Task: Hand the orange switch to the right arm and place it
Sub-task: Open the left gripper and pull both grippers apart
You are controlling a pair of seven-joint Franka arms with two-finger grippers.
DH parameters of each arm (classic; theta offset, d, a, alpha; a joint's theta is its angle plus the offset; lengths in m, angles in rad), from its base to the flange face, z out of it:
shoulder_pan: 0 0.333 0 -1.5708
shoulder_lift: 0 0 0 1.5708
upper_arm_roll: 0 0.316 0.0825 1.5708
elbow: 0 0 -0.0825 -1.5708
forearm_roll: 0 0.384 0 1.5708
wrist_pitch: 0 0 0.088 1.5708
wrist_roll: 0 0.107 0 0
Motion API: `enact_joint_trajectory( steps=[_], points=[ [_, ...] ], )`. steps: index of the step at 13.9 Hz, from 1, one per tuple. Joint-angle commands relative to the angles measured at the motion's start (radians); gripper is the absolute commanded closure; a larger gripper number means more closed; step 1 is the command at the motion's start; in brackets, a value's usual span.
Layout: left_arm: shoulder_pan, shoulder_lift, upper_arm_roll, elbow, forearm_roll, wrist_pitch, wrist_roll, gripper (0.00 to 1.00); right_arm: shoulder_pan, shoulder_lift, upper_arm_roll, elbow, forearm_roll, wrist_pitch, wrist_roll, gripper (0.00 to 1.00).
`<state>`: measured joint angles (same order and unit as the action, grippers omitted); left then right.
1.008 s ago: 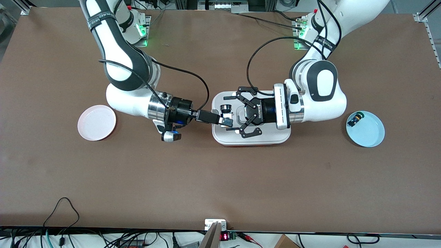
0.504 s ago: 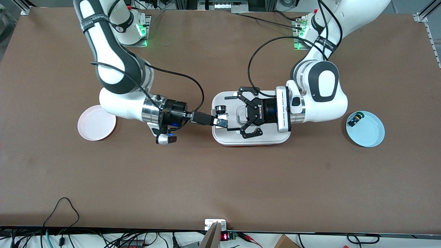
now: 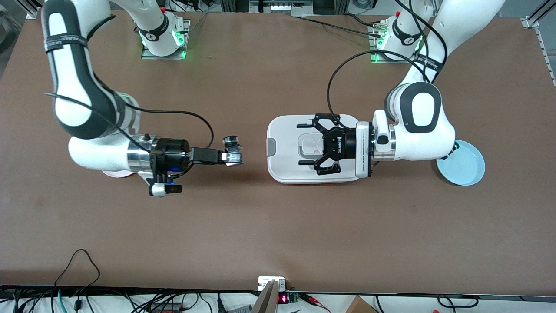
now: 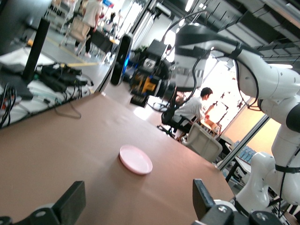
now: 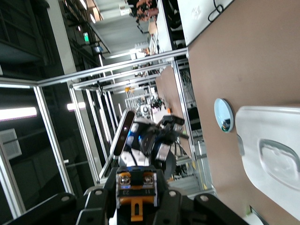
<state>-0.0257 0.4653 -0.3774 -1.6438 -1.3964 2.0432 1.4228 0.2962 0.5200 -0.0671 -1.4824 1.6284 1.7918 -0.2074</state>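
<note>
Showing black body and orange marks, orange switch (image 5: 135,190) sits clamped in right gripper (image 3: 232,153)

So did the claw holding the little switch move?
Yes. The right claw, shut on the orange switch, moved off the white tray toward the right arm's end.

Pink plate (image 4: 135,159) lies on brown table (image 4: 56,159); right gripper (image 4: 150,84) holds orange switch (image 4: 146,86) above it; left gripper's fingers (image 4: 70,200) spread.

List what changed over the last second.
The right tool, shut on the orange switch, pulled away from the white tray toward the right arm's end, now over bare table. The left tool, open and empty, backed off slightly over the tray. The tray stayed put.
</note>
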Motion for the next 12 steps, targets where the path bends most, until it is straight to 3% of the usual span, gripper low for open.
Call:
enact_joint_trajectory(
  steps=[1, 5, 7, 12],
  points=[
    [0.018, -0.008, 0.003, 0.007, 0.190, -0.032, -0.149, 0.00, -0.067, 0.006, 0.010, 0.017, -0.102, -0.115, 0.002, 1.00],
    [0.072, -0.011, 0.005, 0.009, 0.584, -0.121, -0.356, 0.00, -0.146, 0.002, 0.010, 0.046, -0.387, -0.230, -0.004, 1.00],
    [0.102, -0.017, 0.003, 0.027, 0.779, -0.202, -0.482, 0.00, -0.181, 0.002, 0.010, 0.108, -0.584, -0.299, -0.007, 1.00],
    [0.122, -0.010, 0.003, 0.191, 1.164, -0.455, -0.764, 0.00, -0.227, -0.017, 0.009, 0.166, -1.023, -0.376, -0.157, 1.00]
  ],
)
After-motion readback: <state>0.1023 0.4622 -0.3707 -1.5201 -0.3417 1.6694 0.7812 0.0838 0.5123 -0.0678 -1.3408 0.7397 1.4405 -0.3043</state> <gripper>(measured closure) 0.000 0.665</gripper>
